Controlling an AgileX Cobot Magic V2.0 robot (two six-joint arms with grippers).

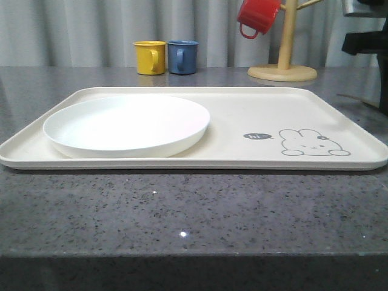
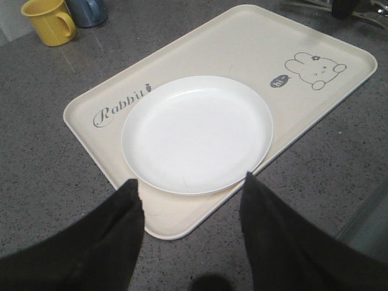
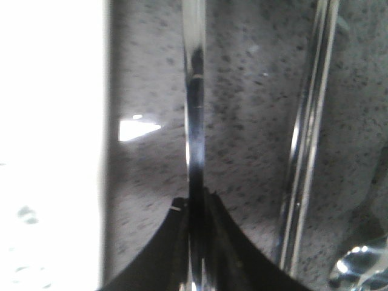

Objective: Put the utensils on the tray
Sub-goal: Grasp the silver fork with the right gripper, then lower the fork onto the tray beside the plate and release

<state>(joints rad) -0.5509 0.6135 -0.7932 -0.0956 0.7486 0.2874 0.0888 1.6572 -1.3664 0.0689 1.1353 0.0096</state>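
The cream tray with the rabbit drawing lies across the grey counter, and it shows in the left wrist view as tray. My left gripper hangs open above the tray's near corner, nothing between its fingers. My right gripper is shut on a slim shiny utensil handle just above the counter; the utensil's head is out of view. Beside it lie the chopsticks and the bowl of the spoon. The pale tray edge is close on the other side.
A round white plate fills the tray's left half. Behind the tray stand a yellow mug and a blue mug. A wooden mug tree holds a red mug. The dark right arm is at the far right.
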